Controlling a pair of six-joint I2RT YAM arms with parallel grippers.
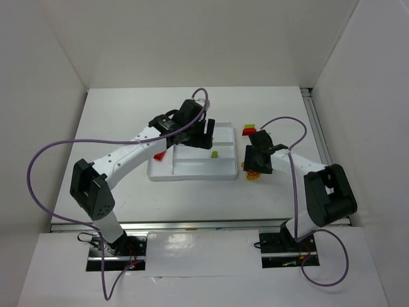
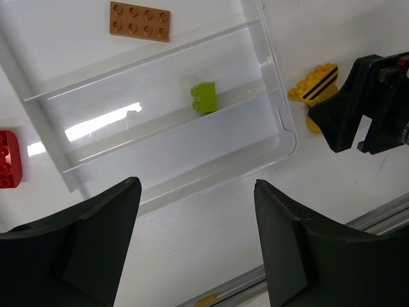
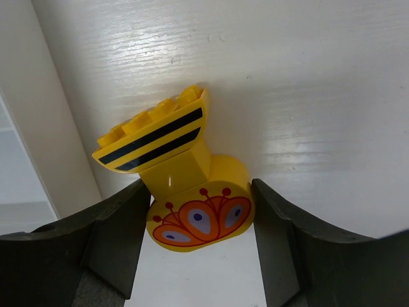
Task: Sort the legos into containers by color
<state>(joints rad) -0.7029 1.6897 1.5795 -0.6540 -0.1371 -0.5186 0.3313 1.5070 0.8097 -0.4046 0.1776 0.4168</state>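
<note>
The white tray (image 1: 192,174) lies mid-table. My left gripper (image 1: 201,137) hovers over it, open and empty (image 2: 197,236). A lime green brick (image 2: 204,98) sits in a long middle compartment and shows from above too (image 1: 215,154). An orange-brown plate brick (image 2: 139,21) lies in the long compartment beside it. A red brick (image 2: 9,158) lies in the tall section (image 1: 159,155). My right gripper (image 1: 254,166) is just right of the tray. Its fingers touch both sides of a yellow striped brick (image 3: 185,192) resting on the table (image 2: 314,85).
A red and a lime green brick (image 1: 249,129) lie on the table off the tray's far right corner. The tray's right wall (image 3: 38,128) stands close to the left of my right gripper. A metal rail (image 1: 316,128) runs along the table's right edge.
</note>
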